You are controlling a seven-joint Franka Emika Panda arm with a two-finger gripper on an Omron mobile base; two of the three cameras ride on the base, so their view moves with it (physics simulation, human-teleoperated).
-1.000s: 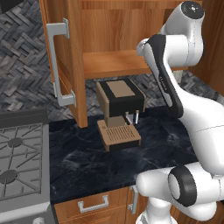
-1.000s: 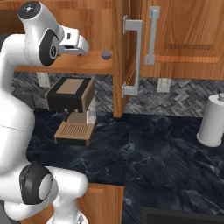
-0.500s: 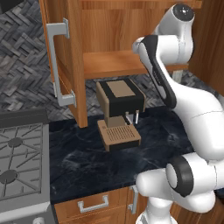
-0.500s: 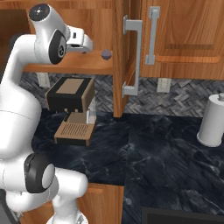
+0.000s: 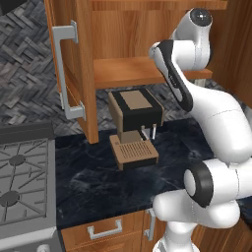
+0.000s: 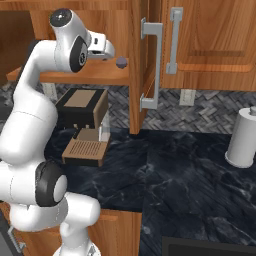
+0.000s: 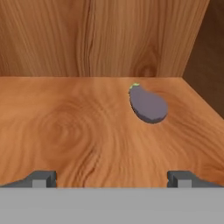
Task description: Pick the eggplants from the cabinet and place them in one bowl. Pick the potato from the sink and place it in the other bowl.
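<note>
Arm now deeper toward cabinet (image 5: pixel 98 44), wide claw (image 7: pixel 112 178) above wooden shelf (image 7: pixel 65 131), eggplant (image 7: pixel 148 105) ahead.

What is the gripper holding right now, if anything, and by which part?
Nothing is held: the gripper is open, its tips wide apart, and the eggplant lies untouched on the cabinet shelf ahead.

White Franka arm (image 5: pixel 216 118), glossy rounded links w/ dark grey/black joint rings + round grey caps. Chunky white base section. Gripper (image 7: pixel 112 178) fingertips small, dark grey, blocky.
</note>
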